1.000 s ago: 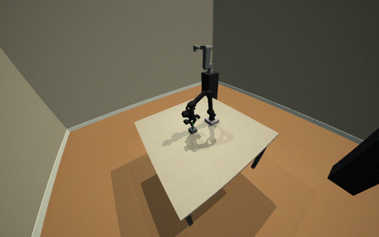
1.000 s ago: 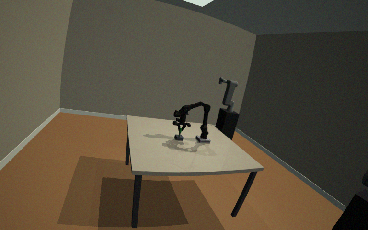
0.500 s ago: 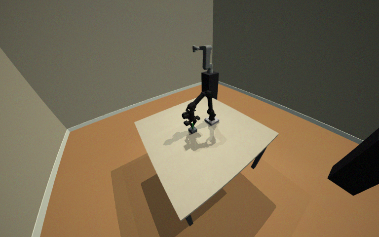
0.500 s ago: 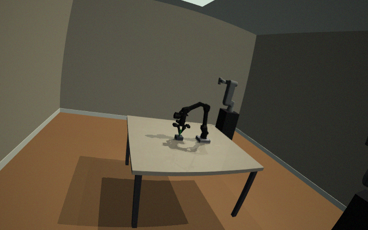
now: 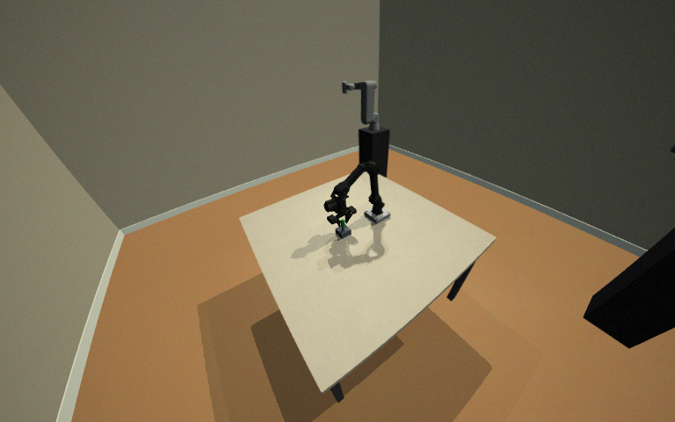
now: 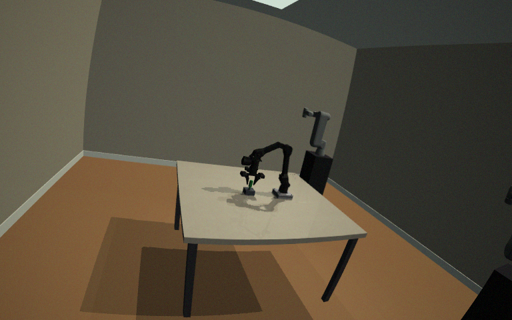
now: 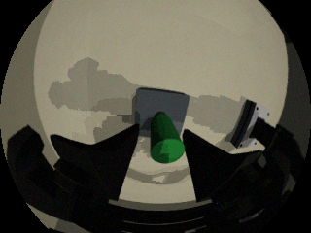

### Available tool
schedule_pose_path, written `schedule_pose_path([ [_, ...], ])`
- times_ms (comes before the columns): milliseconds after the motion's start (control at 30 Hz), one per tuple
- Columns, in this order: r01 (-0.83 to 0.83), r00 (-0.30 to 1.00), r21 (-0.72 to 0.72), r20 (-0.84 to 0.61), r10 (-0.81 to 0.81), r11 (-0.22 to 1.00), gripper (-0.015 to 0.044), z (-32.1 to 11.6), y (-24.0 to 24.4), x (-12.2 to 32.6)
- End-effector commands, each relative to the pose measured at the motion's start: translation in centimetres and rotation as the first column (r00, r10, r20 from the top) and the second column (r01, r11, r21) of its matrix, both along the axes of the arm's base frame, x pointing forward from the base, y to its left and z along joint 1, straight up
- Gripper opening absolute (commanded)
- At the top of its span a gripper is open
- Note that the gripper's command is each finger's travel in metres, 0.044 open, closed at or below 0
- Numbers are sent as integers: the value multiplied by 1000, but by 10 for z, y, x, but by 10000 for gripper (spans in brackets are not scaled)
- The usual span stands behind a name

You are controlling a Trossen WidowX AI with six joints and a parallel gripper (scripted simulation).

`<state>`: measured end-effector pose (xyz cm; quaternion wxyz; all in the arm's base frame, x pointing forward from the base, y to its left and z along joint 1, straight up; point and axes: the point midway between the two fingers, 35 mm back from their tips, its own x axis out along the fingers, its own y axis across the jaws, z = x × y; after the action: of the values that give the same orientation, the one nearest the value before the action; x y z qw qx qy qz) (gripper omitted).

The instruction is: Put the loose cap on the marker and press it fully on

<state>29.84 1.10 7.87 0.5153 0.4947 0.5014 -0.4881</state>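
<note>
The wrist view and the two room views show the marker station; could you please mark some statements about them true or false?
1. The cap is green. True.
2. The cap lies on the table beside the holder block. False: it is above the block, on the marker's end.
3. The gripper is clamped shut on the cap. False: its fingers are open, one on either side.
4. The arm's base stands on the table. True.
5. The holder block is bright red. False: it is dark grey.
</note>
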Motion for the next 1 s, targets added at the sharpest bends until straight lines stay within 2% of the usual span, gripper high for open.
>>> schedule_pose_path([
  [0, 0, 1000, 0, 0, 0, 1000, 341, 0, 0, 0],
  [133, 0, 1000, 0, 0, 0, 1000, 440, 0, 0, 0],
  [233, -3, 1000, 2, 1, 3, 1000, 440, 8, 0, 1],
  [400, -3, 1000, 2, 1, 3, 1000, 440, 67, 0, 0],
  [533, 0, 1000, 0, 0, 0, 1000, 440, 75, 0, -2],
  [600, -65, 998, -1, 0, 65, 998, 387, 75, 0, -2],
  [733, -428, 904, -8, -5, 428, 904, 282, 72, 0, -2],
  [833, -673, 740, -12, -9, 673, 740, 204, 71, 0, -3],
  [967, -906, 424, -15, -17, 905, 424, 99, 68, 0, -3],
])
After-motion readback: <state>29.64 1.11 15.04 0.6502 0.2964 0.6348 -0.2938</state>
